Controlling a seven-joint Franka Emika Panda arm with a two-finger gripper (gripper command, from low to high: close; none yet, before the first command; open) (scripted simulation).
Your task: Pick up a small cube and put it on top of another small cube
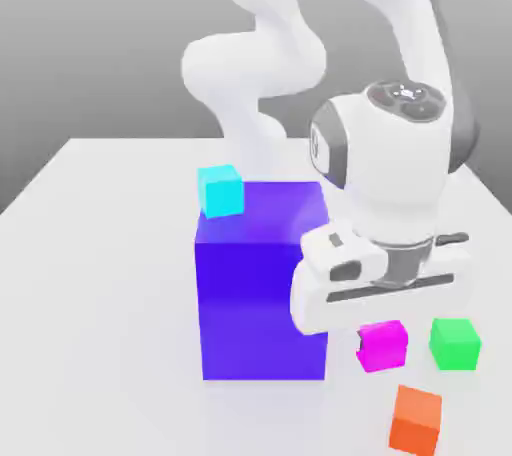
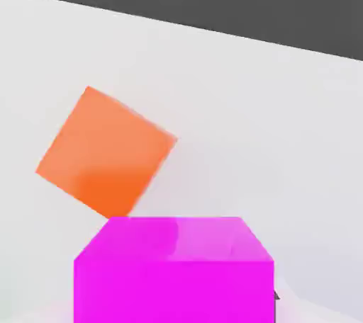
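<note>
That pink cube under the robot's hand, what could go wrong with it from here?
The magenta cube sits right under the gripper, whose jaws are shut; whether it is firmly clamped is hard to tell, so it might slip while being carried. The green cube and orange cube lie close by, so a swing of the hand could knock them. The big blue block stands right beside the hand and could be bumped.

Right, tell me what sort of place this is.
Most likely a simulated tabletop test scene, not a real room: a plain white table against a blank grey backdrop, flat-coloured blocks such as the big blue-violet block and the magenta cube, and a white robot arm.
</note>
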